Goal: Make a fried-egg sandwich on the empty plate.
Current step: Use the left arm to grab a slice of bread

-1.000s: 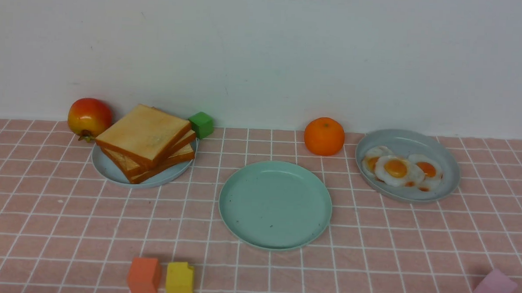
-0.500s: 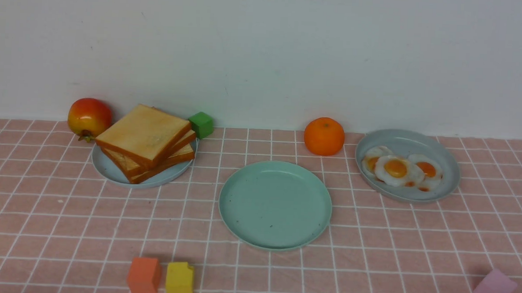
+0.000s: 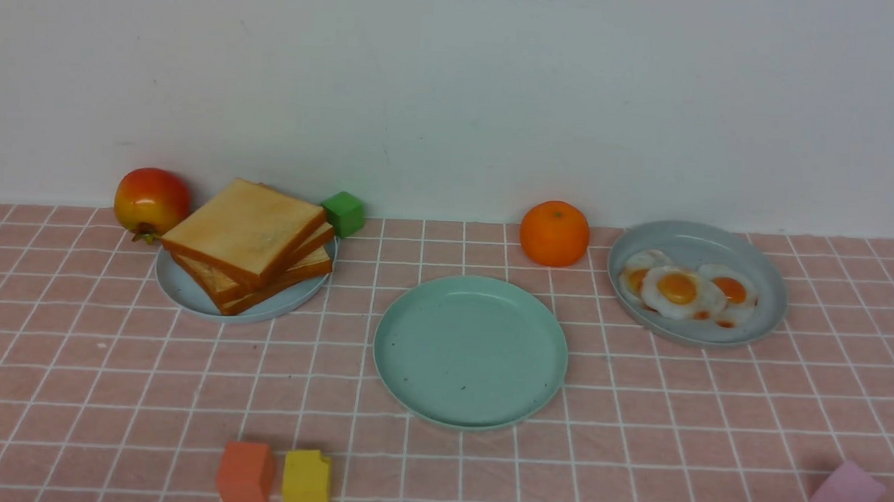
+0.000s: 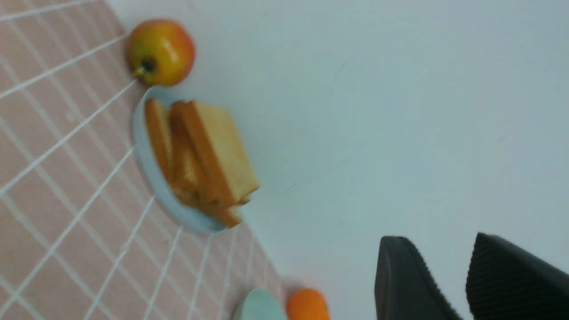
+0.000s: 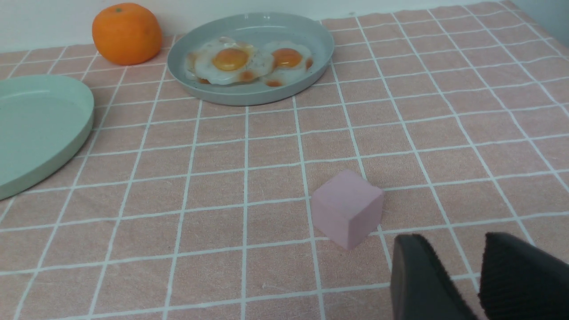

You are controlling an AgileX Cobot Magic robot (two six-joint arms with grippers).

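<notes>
The empty plate (image 3: 470,350), mint green, lies bare at the table's middle; its rim also shows in the right wrist view (image 5: 40,129). No fried-egg sandwich is in view. Several toast slices (image 3: 247,242) are stacked on a blue-grey plate (image 3: 188,296) at the back left. Fried eggs (image 3: 679,289) lie on another blue-grey plate (image 3: 719,244) at the back right. My left gripper (image 4: 440,249) is open and empty, up in the air, far from the toast (image 4: 209,155). My right gripper (image 5: 451,249) is open and empty, low over the cloth, well short of the eggs (image 5: 231,62). Neither arm shows in the front view.
A red-yellow apple (image 3: 153,200) and a green cube (image 3: 344,212) flank the toast plate. An orange (image 3: 555,233) sits left of the egg plate. Orange (image 3: 246,472) and yellow (image 3: 307,480) cubes stand near the front edge. A pink cube (image 5: 347,208) lies just ahead of my right gripper.
</notes>
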